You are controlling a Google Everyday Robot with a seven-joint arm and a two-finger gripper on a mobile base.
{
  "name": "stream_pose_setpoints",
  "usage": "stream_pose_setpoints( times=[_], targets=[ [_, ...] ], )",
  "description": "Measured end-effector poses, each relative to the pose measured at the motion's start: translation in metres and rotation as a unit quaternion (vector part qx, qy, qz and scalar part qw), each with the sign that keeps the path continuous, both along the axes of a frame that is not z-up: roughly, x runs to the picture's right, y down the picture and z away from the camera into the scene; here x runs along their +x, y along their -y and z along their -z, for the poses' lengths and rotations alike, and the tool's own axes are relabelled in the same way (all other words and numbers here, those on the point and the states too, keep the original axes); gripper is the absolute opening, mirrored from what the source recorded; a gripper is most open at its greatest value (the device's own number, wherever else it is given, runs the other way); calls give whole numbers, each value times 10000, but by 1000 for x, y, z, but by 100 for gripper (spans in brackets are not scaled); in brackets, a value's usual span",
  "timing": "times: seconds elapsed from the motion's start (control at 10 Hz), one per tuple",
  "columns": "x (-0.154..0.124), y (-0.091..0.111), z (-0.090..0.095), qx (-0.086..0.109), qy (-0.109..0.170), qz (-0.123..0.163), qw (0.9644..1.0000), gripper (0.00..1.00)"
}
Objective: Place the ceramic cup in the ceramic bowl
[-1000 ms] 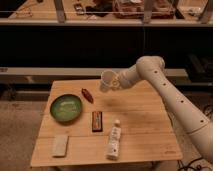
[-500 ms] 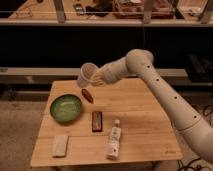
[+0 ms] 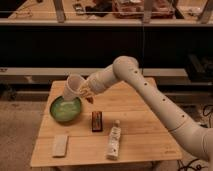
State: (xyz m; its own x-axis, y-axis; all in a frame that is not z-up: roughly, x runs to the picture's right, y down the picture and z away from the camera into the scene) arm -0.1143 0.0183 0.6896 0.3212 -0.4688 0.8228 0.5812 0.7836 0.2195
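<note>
The ceramic cup (image 3: 73,87) is white and tapered, held tilted in the air above the back rim of the ceramic bowl (image 3: 65,109). The bowl is wide, green and stands at the left of the wooden table. My gripper (image 3: 84,90) is shut on the cup's right side, at the end of the white arm that reaches in from the right.
On the wooden table (image 3: 140,130) lie a dark bar-shaped packet (image 3: 96,121), a white labelled bottle (image 3: 114,140) on its side, and a pale flat sponge-like block (image 3: 60,145). A small red object (image 3: 90,99) peeks out under the gripper. A dark shelf unit stands behind the table.
The arm has carried the cup leftward and higher, from above the table's middle back to over the green bowl's back rim.
</note>
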Motion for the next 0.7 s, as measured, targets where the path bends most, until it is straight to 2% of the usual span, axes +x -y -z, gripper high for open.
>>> stream_pose_setpoints(
  times=[0.1,0.6,0.7],
  targets=[
    [-3,-6,-7,13,-78,148,9999,0],
    [0,-5,-8,20,-105,146,9998,0],
    [2,-5,-14,82,-167,217,9996,0]
  ],
)
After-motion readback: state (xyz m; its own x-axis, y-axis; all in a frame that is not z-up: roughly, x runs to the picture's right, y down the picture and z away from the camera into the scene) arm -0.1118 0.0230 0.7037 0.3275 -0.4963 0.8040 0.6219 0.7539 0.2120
